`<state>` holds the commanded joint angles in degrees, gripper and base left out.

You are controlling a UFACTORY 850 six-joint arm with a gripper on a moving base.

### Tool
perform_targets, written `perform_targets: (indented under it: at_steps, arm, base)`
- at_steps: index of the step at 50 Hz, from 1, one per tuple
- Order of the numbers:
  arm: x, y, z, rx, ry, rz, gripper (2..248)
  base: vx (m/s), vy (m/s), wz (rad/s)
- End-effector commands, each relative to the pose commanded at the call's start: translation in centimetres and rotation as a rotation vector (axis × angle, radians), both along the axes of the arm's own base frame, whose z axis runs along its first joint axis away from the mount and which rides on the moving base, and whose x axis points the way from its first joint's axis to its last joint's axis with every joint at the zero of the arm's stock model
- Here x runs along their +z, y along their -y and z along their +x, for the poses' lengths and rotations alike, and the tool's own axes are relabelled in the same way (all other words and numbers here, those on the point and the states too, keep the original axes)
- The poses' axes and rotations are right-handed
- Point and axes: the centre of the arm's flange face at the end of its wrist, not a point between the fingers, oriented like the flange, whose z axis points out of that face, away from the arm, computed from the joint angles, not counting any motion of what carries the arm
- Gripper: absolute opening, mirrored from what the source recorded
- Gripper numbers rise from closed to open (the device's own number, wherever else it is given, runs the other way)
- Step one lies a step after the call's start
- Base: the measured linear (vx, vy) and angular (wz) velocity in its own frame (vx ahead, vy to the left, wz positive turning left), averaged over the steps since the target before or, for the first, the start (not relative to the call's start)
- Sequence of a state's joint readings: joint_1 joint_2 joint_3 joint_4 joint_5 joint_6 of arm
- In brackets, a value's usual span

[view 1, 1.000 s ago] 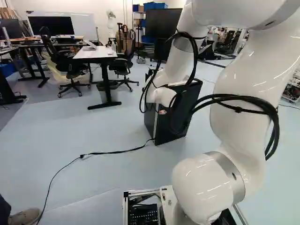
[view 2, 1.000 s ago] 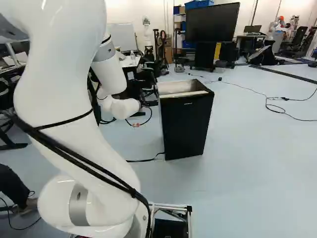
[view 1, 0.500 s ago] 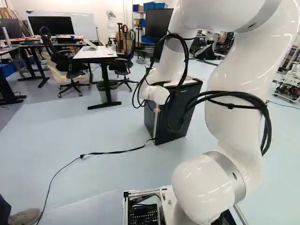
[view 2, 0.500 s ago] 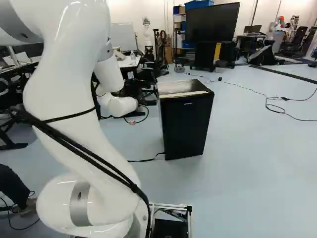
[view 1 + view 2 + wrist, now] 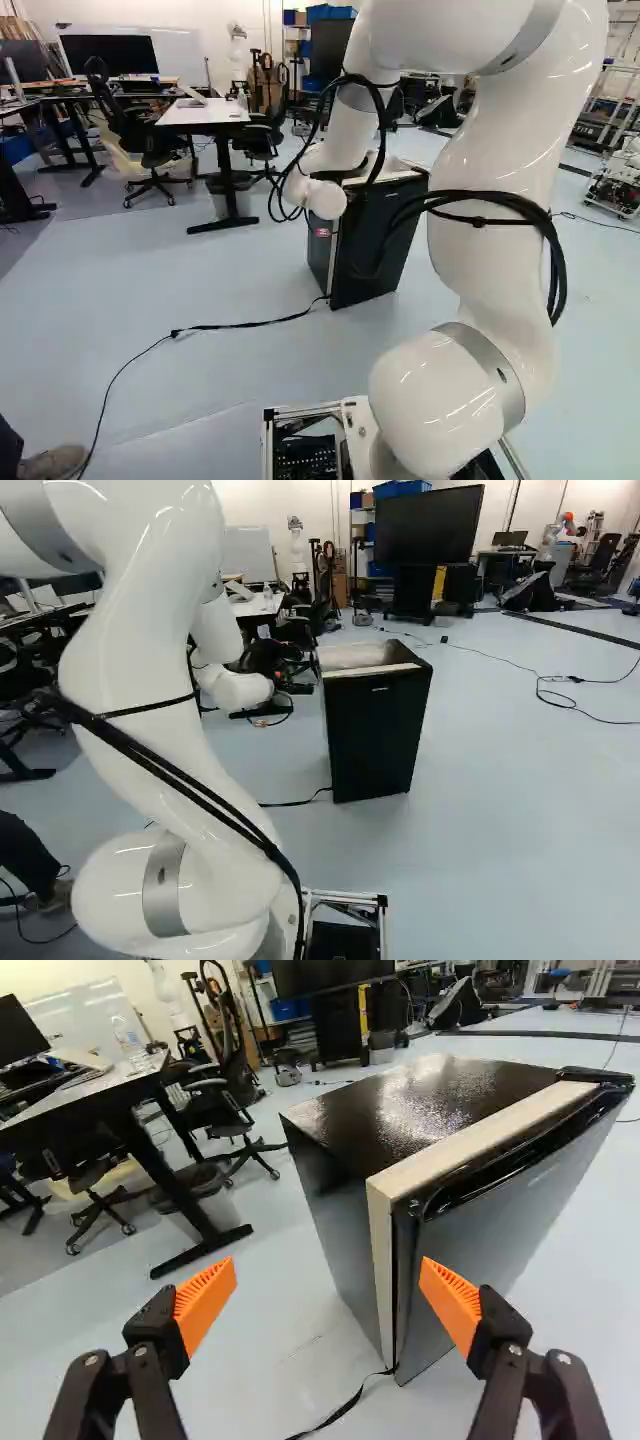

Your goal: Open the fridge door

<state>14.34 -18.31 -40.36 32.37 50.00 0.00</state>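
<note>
My jaws stand spread, gripping nothing, near the fridge (image 5: pixel 345 1235), upright on the floor (image 5: pixel 270 1320), its door (image 5: pixel 490 1230) closed. I'd hook one pad (image 5: pixel 450 1295) behind the door's near edge (image 5: pixel 403 1290), then draw outward gently.

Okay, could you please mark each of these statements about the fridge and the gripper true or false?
1. The gripper stands open. True.
2. The fridge stands on the desk. False: the fridge stands on the floor.
3. The fridge door is swung wide open. False: the door is shut.
4. A black cable runs along the floor from the fridge's foot. True.
5. The gripper grips the door's edge. False: nothing is gripped.
</note>
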Motion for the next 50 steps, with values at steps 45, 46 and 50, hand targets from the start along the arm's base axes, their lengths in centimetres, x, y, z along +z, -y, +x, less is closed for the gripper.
perform_targets:
  at_steps: [45,46,50]
  arm:
    - [-3.6,0.8,3.0,-0.283,-0.055,0.100,247]
    - [-3.7,0.8,3.0,-0.285,-0.057,0.100,247]
    - [-4.2,0.8,3.1,-0.291,-0.065,0.099,247]
  base:
    - [0.000,0.000,0.000]
    - [0.000,0.000,0.000]
    - [0.000,0.000,0.000]
